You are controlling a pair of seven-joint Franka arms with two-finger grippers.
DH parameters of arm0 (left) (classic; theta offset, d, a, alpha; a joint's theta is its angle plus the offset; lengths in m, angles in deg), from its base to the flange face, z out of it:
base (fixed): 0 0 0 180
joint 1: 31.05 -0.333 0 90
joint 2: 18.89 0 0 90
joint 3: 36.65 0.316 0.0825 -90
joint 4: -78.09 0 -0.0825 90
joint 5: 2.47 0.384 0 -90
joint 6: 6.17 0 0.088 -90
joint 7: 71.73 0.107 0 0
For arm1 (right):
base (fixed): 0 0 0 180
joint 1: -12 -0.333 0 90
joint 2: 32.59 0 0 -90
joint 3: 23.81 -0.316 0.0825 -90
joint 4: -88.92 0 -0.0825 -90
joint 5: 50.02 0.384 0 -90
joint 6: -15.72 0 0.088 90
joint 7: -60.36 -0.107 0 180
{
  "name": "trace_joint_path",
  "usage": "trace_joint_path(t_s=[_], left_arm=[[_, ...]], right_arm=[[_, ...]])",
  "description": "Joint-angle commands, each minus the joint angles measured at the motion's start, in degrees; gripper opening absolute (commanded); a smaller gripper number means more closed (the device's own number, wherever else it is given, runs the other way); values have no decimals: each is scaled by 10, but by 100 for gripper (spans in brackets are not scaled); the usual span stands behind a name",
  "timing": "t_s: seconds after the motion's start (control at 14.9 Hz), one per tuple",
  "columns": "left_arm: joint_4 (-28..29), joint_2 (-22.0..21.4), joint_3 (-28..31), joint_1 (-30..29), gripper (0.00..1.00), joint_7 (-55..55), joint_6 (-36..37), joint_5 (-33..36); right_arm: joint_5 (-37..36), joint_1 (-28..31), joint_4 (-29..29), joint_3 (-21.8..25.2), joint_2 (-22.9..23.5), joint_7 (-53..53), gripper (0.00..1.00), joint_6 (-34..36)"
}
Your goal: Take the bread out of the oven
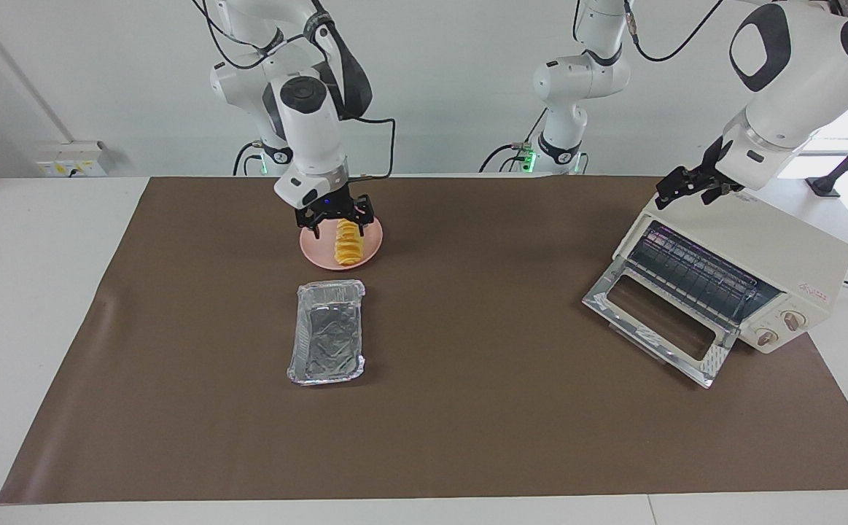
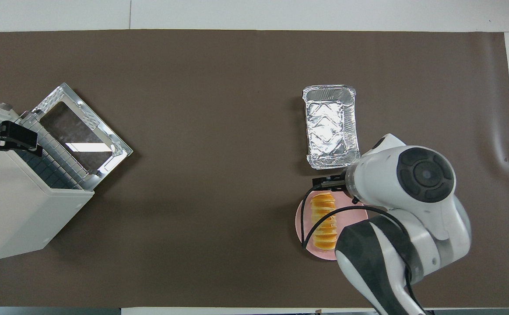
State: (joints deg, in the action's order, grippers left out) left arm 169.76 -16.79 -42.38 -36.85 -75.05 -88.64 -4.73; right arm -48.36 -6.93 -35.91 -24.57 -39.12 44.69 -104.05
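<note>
The bread (image 1: 348, 244) is a golden ridged loaf lying on a pink plate (image 1: 316, 252), outside the oven; it also shows in the overhead view (image 2: 323, 221). My right gripper (image 1: 337, 220) is open, just over the end of the bread farther from the robots. The cream-white oven (image 1: 781, 251) stands at the left arm's end of the table with its glass door (image 1: 658, 321) dropped open; the wire rack (image 1: 693, 273) is bare. My left gripper (image 1: 686, 191) is open and empty, over the oven's top front edge.
A crinkled silver foil tray (image 1: 327, 332) lies empty just farther from the robots than the plate. The brown mat (image 1: 482, 379) covers the table. The right arm's wrist covers part of the plate (image 2: 301, 218) in the overhead view.
</note>
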Motion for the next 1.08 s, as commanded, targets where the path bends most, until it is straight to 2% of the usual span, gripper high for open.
trace_joint_path(t_s=[0.0,0.2,0.4,0.54,0.74,1.01], left_arm=[[13,-14,-3,-4,100,1,-10,9],[14,-14,-3,-4,100,1,-10,9],[14,-14,-3,-4,100,1,-10,9],[13,-14,-3,-4,100,1,-10,9],[14,-14,-3,-4,100,1,-10,9],[13,-14,-3,-4,100,1,-10,9]], right_arm=[[8,89,88,-1,9,129,100,87],[12,147,177,1,4,198,100,205],[12,163,285,1,14,208,100,332],[13,174,323,1,17,208,100,387],[7,193,353,2,19,208,100,430],[0,209,336,2,20,209,100,409]])
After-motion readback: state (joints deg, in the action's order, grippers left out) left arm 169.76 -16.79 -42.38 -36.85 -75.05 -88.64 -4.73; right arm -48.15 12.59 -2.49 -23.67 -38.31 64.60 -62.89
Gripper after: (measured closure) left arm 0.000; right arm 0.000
